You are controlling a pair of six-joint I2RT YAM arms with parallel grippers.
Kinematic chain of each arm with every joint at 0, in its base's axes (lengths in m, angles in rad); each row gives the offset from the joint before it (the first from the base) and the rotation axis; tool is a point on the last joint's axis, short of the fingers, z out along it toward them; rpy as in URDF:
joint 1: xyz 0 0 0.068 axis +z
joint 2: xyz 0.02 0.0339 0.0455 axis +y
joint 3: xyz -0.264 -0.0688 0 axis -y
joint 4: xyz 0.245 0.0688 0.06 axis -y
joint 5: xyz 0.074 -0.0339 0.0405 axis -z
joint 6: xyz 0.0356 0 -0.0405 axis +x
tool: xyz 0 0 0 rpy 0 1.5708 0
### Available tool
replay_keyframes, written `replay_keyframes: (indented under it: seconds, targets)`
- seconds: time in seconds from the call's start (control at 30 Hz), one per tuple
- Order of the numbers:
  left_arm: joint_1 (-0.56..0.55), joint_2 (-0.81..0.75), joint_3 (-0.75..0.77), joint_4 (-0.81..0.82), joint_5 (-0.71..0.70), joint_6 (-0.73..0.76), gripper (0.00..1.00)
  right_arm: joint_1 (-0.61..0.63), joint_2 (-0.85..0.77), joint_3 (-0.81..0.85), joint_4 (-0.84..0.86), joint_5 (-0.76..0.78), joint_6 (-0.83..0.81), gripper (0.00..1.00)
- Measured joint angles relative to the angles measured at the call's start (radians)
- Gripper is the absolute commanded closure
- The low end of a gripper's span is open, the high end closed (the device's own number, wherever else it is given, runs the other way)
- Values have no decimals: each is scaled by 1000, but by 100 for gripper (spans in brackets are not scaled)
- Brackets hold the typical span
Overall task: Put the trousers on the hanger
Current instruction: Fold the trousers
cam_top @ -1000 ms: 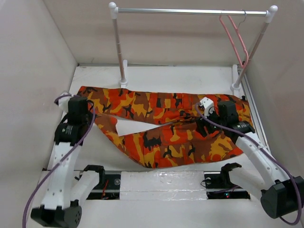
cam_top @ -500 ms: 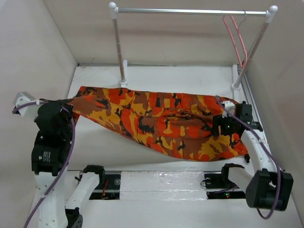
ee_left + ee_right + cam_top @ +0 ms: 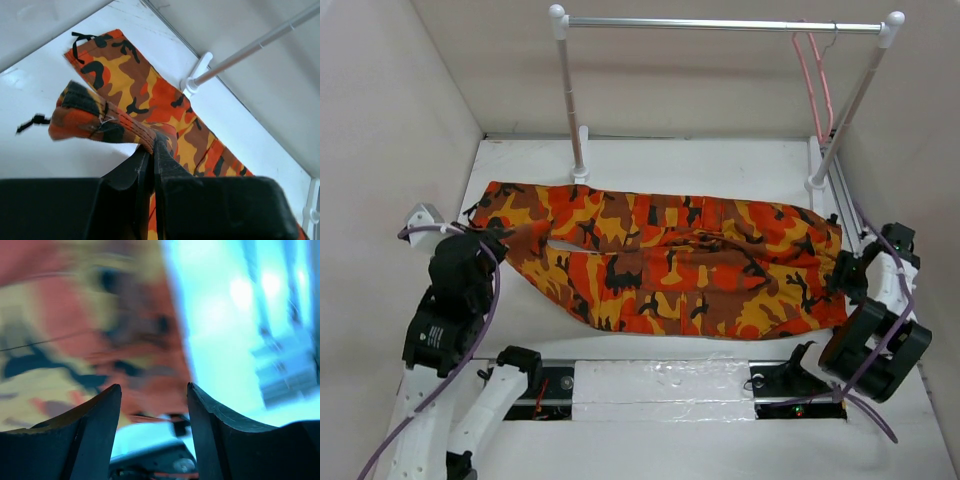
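Note:
The camouflage trousers [image 3: 670, 265] lie spread across the table, legs to the left and waist to the right. My left gripper [image 3: 492, 243] is shut on the hem of the near leg and holds it well above the table. The left wrist view shows the pinched hem [image 3: 125, 127] between the closed fingers of that gripper [image 3: 151, 145]. My right gripper [image 3: 840, 277] is open and empty at the trousers' right edge. In the blurred right wrist view, the cloth [image 3: 75, 315] lies beyond the spread jaws of that gripper [image 3: 154, 390]. The pink hanger [image 3: 815, 80] hangs on the rail at the far right.
The rack stands at the back, with a silver rail [image 3: 720, 24] and white posts [image 3: 568, 100] [image 3: 850, 110]. Walls close in on the left and right. A metal strip [image 3: 660, 380] with the arm bases runs along the near edge.
The right gripper has drawn back to the right, off the trousers. The left arm swung out to the left with the leg hem, then came back in a little. The trousers now lie straighter.

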Motion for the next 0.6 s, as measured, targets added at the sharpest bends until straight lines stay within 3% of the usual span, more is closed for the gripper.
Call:
replay_keyframes:
  seconds: [0.23, 0.6]
  targets:
    - [-132, -68, -21, -45, -93, 29, 100, -207, 23, -3, -41, 101, 104, 34]
    - [-227, -60, -5, -69, -195, 66, 100, -211, -48, -186, 3, 28, 232, 32]
